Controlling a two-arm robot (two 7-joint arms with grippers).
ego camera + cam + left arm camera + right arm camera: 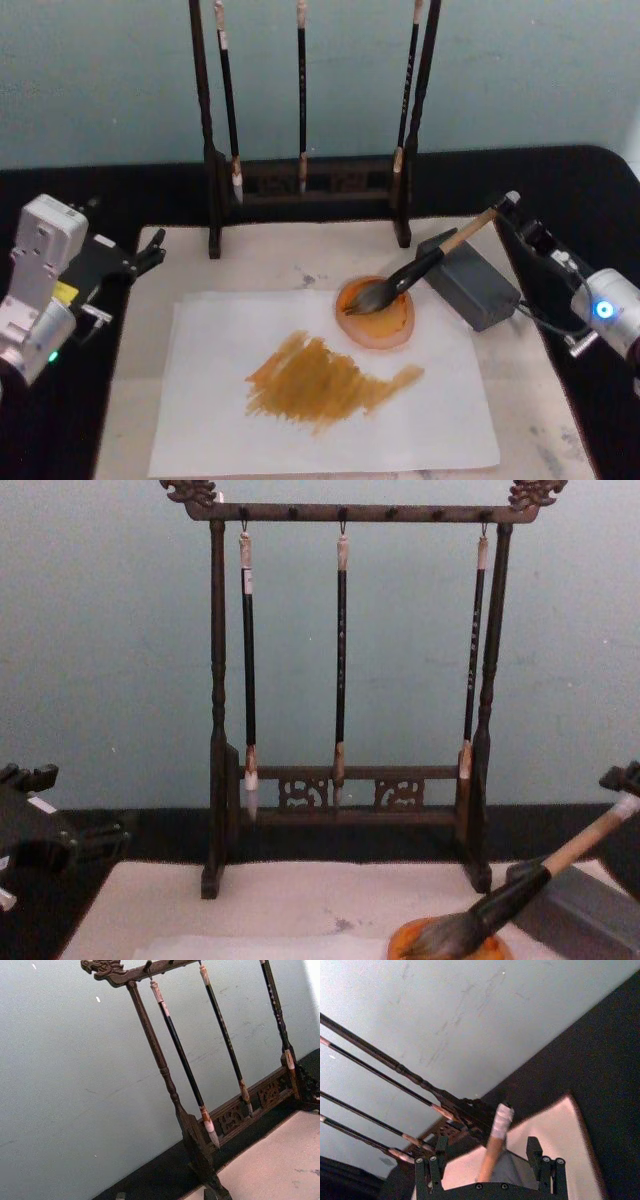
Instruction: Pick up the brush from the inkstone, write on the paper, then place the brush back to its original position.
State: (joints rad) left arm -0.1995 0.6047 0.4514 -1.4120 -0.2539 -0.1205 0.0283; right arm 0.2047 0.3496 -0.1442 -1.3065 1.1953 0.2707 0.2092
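Nearest lies the paper [330, 435], flat on the beige felt mat [260, 265], with broad ochre strokes [325, 385] across its middle. On it, at its far edge, is an orange dish [390, 325]. The brush [420, 268] has its bristles in this dish, and its pale handle leans tilted over the grey block [475, 285] beside it. The right tool [486, 1146] is at the white end of the handle, released; its fingers [534, 1150] stand wide on both sides and do not touch it. The left tool [150, 250] hovers at the mat's left edge, its fingers apart and holding nothing. Farther back at the mat's far edge a dark wooden rack [300, 185] carries three thin brushes [301, 100] before a pale wall [100, 80].
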